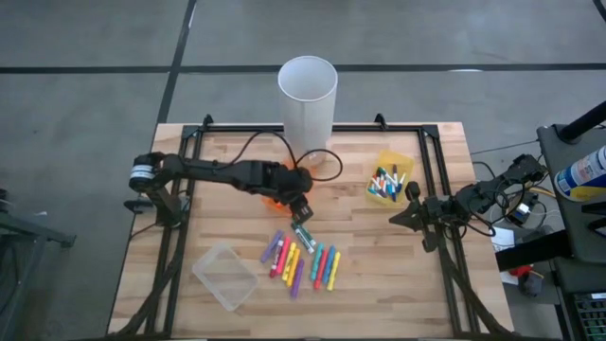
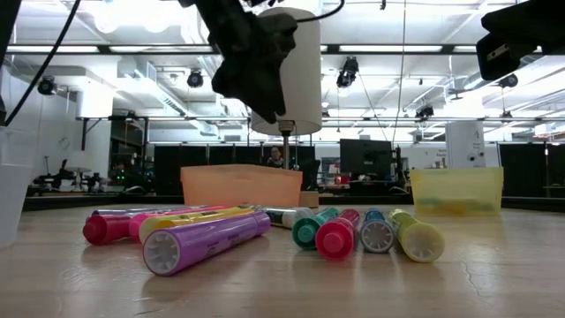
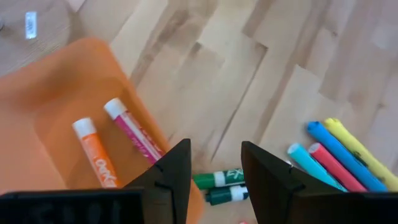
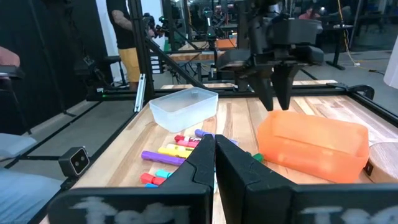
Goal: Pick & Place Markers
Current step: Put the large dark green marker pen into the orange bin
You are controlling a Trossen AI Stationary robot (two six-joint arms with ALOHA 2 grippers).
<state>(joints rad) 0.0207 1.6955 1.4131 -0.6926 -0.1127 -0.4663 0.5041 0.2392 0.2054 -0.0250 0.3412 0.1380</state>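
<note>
My left gripper (image 1: 303, 206) (image 3: 216, 146) hangs open and empty above the table, just past the near edge of the orange bin (image 1: 273, 199) (image 3: 56, 93). An orange marker (image 3: 93, 155) and a pink marker (image 3: 134, 130) lie flat in that bin. Two green markers (image 3: 216, 180) lie on the wood under the fingers. A loose row of many-coloured markers (image 1: 303, 265) (image 2: 265, 234) lies on the table nearer the front edge. My right gripper (image 1: 409, 214) (image 4: 214, 146) waits shut at the right, beside the yellow bin (image 1: 391, 163), which holds several markers (image 1: 386, 183).
A clear plastic bin (image 1: 225, 276) (image 4: 185, 106) sits near the front left. A tall white cylinder (image 1: 308, 95) stands at the far edge behind the orange bin. A black frame rail (image 1: 312, 128) borders the work area. People stand in the room beyond the table.
</note>
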